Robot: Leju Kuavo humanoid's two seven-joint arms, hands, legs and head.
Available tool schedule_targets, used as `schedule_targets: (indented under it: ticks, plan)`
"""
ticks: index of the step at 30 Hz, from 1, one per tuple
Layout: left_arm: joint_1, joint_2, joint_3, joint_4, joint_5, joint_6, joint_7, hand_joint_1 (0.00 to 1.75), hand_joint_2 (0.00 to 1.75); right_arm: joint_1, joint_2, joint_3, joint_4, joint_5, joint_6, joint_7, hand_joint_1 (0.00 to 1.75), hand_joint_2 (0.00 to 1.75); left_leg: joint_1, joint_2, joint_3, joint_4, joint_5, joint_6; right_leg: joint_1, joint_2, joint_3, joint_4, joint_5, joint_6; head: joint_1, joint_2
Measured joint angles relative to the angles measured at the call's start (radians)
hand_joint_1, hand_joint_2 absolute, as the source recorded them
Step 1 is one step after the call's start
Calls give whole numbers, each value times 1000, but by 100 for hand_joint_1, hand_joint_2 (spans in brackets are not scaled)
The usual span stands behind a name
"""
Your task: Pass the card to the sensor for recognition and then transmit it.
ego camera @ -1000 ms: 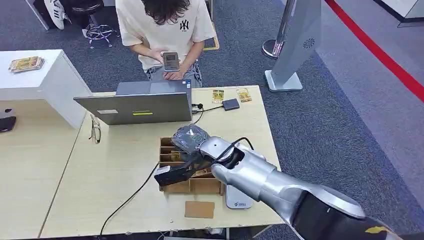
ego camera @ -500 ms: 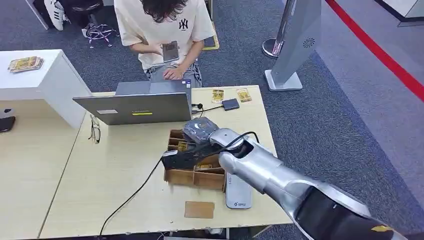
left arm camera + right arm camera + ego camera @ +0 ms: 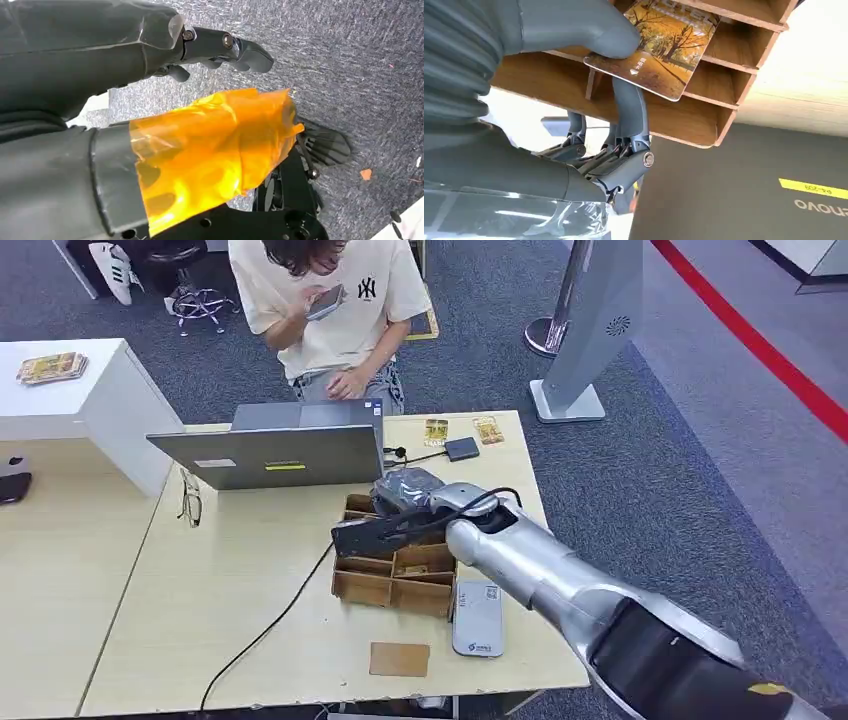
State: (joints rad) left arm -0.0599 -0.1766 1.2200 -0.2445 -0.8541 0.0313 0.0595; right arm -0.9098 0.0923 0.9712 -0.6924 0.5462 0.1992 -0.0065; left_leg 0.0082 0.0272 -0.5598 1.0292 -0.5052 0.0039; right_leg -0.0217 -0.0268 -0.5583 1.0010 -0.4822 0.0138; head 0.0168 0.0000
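Right hand [image 3: 589,75] pinching card [image 3: 659,47] above box [image 3: 724,75], frame centre; shallow edge grip, card may slip before sensor [image 3: 478,618].

- The card [image 3: 659,50] has a picture of orange and yellow autumn trees on it.
- The right hand [image 3: 589,75] has a grey thumb and darker grey fingers [image 3: 626,115].
- The wooden box [image 3: 395,570] is brown.
- The table [image 3: 180,630] is pale yellow wood.
- The laptop [image 3: 270,455] is grey with a small yellow sticker.
- The sensor [image 3: 478,618] is light grey.
- The carpet [image 3: 680,460] is dark grey-blue with a red stripe [image 3: 760,350].
- The person's shirt [image 3: 345,300] is cream with a black logo.
- The left hand [image 3: 220,45] is black, with shiny orange tape [image 3: 210,150] beside it.
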Motion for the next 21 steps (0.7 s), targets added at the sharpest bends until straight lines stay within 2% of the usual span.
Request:
schedule_targets:
  ticks: [21]
  plan:
    - [0,10,0,0,-11,-4,-5,0,0,-34,-19,-89,82,-262,163,-69,175,175,0,0,0,0,0,0,0,0,0,0,0,0,0,0]
